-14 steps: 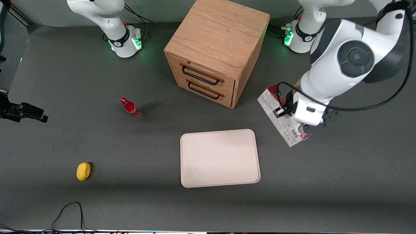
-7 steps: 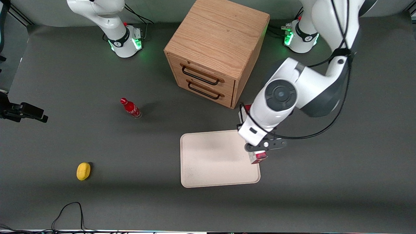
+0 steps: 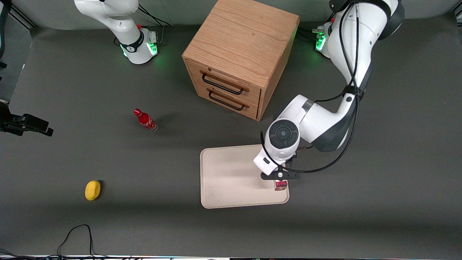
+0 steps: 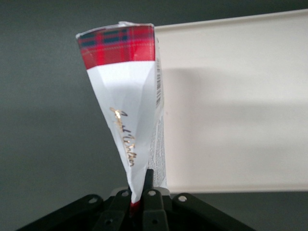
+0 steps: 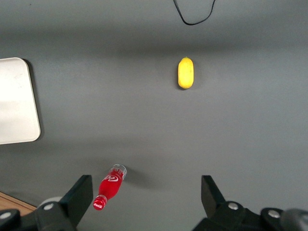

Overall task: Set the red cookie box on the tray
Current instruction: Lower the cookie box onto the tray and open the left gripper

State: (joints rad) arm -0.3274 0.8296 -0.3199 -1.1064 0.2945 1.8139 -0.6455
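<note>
My left gripper [image 3: 280, 177] is shut on the red cookie box [image 3: 280, 185] and holds it above the cream tray [image 3: 231, 180], over the tray's edge toward the working arm's end. In the front view only a small red end of the box shows under the gripper. In the left wrist view the gripper [image 4: 139, 195] pinches the box [image 4: 127, 91], which hangs down with its red tartan end lowest, at the tray's rim [image 4: 231, 188]. I cannot tell whether the box touches the tray.
A wooden cabinet [image 3: 240, 54] with two drawers stands farther from the front camera than the tray. A small red bottle [image 3: 145, 120] and a yellow lemon [image 3: 92, 190] lie toward the parked arm's end.
My left gripper has carried the box from beside the cabinet, toward the working arm's end, over to the tray's edge, and has come lower. The box has turned upright under the gripper.
</note>
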